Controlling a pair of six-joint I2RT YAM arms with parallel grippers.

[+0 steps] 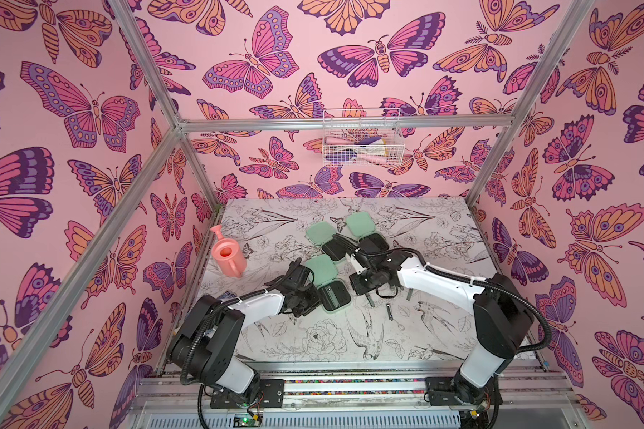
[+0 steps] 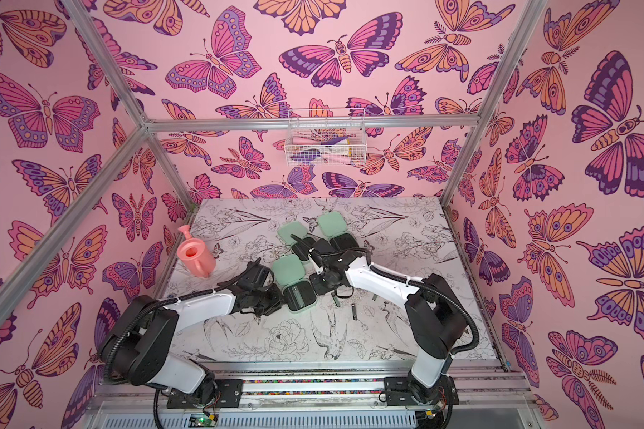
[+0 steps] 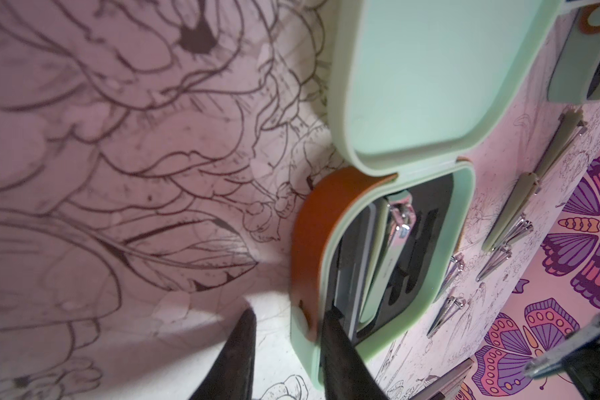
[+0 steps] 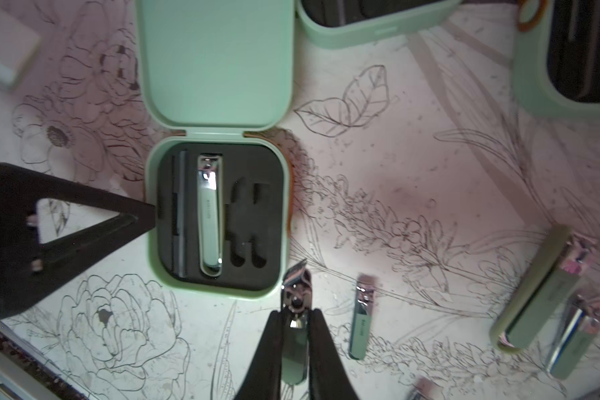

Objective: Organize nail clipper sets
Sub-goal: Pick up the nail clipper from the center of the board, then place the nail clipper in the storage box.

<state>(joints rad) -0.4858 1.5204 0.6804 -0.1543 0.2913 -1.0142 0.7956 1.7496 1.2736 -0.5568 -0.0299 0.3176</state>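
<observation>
Sorting under way: the right end effector is clenched on a slim nail clipper, low in the frame and just short of the open mint-green case at centre. The left end effector pinches one wall of that case, one finger inside and one outside, apparently to steady it. In the case's black foam tray sit a large clipper and a dark file-like tool. The two slots to their right are bare. Loose on the floral surface at lower right lie a small clipper and two bigger clippers. Two far cases stand open along the upper edge, their contents too dark to judge. With no lid closed, the job looks less than half done.
</observation>
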